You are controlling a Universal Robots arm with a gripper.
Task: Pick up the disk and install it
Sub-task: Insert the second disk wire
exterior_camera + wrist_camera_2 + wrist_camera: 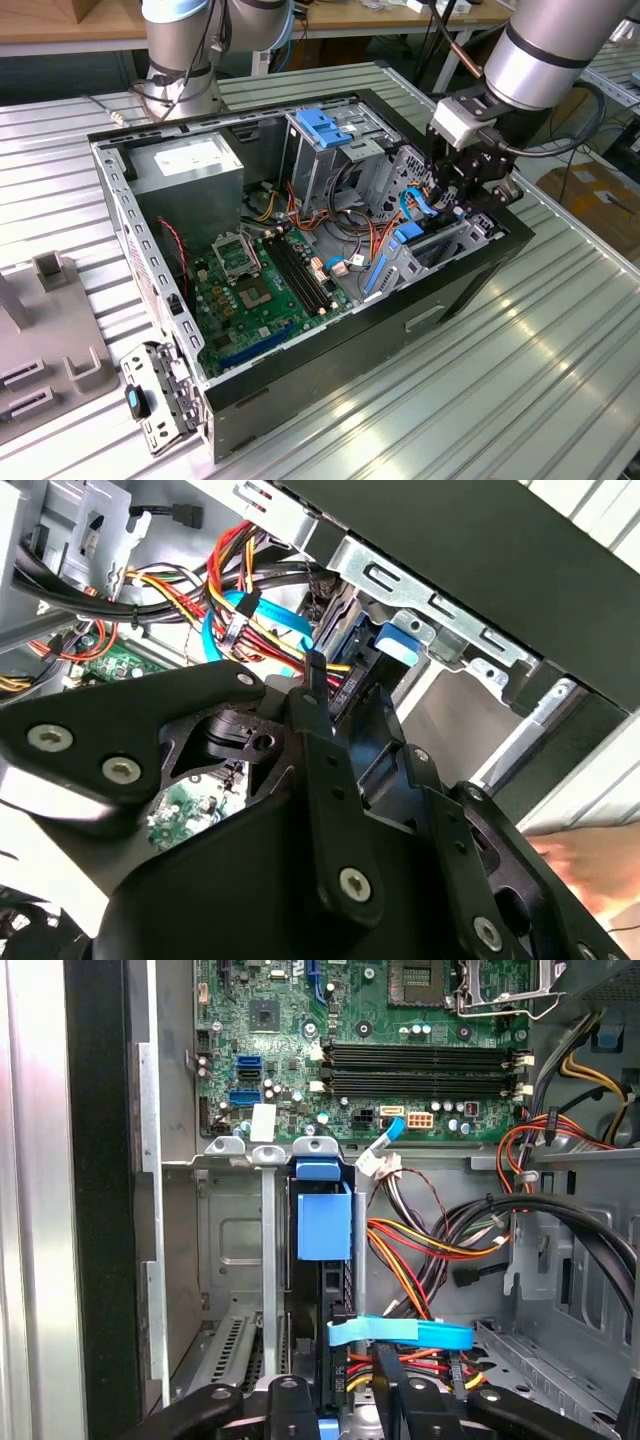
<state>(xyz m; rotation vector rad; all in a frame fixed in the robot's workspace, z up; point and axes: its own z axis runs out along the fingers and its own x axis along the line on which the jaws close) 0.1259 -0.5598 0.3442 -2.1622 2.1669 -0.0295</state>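
Ribbed metal bench (520,380) carries the open black computer case (300,330), with the motherboard toward seven o'clock in the exterior view. At its three o'clock end the black claw (462,195) is down inside the grey drive bay (262,1260). The silver-grey disk in its bright blue carrier frame (324,1222) stands in the bay slot. Whether the claw grips it I cannot tell. Judging by this, seating wants a straight push along the rails, clear of the blue data cable (400,1334).

The open computer case (300,330) sits on the slatted table (520,380), motherboard (265,285) inside, drive cage (325,150) behind it.
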